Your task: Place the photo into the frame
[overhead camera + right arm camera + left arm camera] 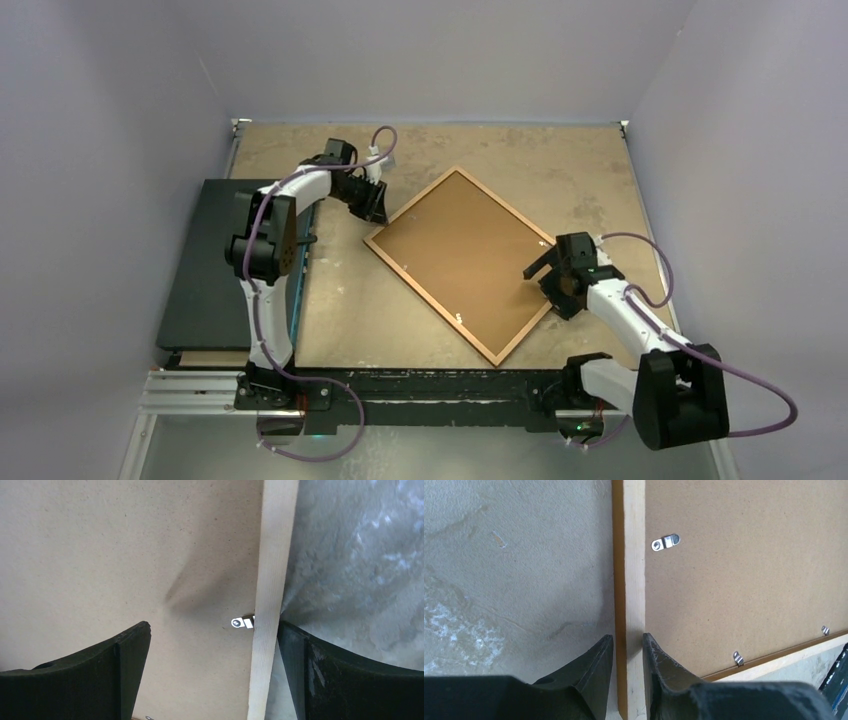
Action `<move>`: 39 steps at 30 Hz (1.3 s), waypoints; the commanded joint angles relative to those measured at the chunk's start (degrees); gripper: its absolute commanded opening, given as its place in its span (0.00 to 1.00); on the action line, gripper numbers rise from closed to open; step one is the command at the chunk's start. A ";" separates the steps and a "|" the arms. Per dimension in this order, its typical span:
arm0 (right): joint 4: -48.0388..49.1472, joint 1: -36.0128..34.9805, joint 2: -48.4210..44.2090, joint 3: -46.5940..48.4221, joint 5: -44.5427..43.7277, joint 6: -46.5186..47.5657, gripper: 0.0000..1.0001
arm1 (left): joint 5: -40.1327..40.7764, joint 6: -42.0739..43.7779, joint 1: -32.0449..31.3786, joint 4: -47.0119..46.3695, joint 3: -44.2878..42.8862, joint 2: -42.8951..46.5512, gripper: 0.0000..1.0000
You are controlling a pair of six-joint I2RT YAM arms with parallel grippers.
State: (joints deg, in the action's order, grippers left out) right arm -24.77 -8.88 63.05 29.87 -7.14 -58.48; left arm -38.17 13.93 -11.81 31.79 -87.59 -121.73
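Frame (431, 301) is lying face down near the middle of the table (560, 170), turned so its corners point like a diamond. All I see of it is the thin orange-brown wood rail around a plain brown backing board (460, 255), with little metal tabs (665, 542) tucked along the inside edge. From my wrist cams the back of the rail looks pale and raw. My left gripper (372, 208) is at the frame's left corner with the fingers (599, 665) pinched in on the rail, one on the outside against the table and one on the board side, and both look like they're touching wood. My right gripper (545, 283) is down at the right edge with its fingers spread as wide as they go, straddling the rail but not gripping anything. One tab (242, 622) sits right between them. Room-wise, there's bare table beyond the far corner and on the near left. A dark flat box (205, 260) sits along the left edge, apart from the frame. The near corner comes close to the table's front edge.
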 commanded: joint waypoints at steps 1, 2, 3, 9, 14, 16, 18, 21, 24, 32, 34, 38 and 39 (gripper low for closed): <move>11.51 1.14 3.16 2.91 2.77 0.82 0.99 | 0.18 1.62 -0.25 1.03 3.82 2.51 0.25; 12.03 1.23 4.97 4.76 3.21 1.68 0.99 | 0.05 1.91 -0.36 0.91 4.93 2.67 0.24; 12.00 1.30 6.43 6.61 3.06 2.68 0.99 | -0.24 2.49 -0.51 1.18 5.84 2.65 0.23; 12.95 4.40 14.35 12.87 4.03 8.27 0.99 | -2.25 5.09 -1.94 2.98 13.55 6.27 0.22; 17.05 10.86 20.26 15.46 9.16 14.06 0.99 | -4.45 5.95 -3.49 4.55 20.87 11.10 0.22; 17.21 11.98 23.83 17.61 10.71 16.12 0.99 | -5.35 6.19 -3.68 5.17 22.85 12.22 0.23; 16.76 12.47 27.22 19.92 11.00 17.77 0.99 | -6.23 6.20 -3.66 5.44 24.62 13.11 0.23; 16.15 13.21 30.41 23.95 10.07 20.49 0.99 | -8.65 5.90 -3.67 6.09 26.37 14.33 0.30; 14.64 14.05 30.52 27.08 8.16 22.86 0.99 | -9.78 5.82 -3.66 6.96 26.50 15.98 0.37; 9.59 15.30 30.63 31.81 -2.94 24.96 0.99 | -9.73 4.01 -1.06 7.52 21.76 16.45 0.43; 8.62 15.30 29.85 32.95 -4.42 24.61 0.99 | -9.37 1.93 0.57 5.84 20.94 16.21 0.43; 15.23 12.72 22.50 29.71 1.28 23.54 0.99 | -9.21 -1.66 1.70 2.05 19.85 15.48 0.40; 16.91 10.23 21.18 28.74 2.12 22.10 0.99 | -9.32 -2.69 1.69 0.97 19.70 15.22 0.40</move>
State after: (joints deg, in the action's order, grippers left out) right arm -12.95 5.82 92.31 60.23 -7.79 -34.89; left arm -46.24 15.14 -10.96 37.10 -65.47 -106.45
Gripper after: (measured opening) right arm 0.987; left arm 0.411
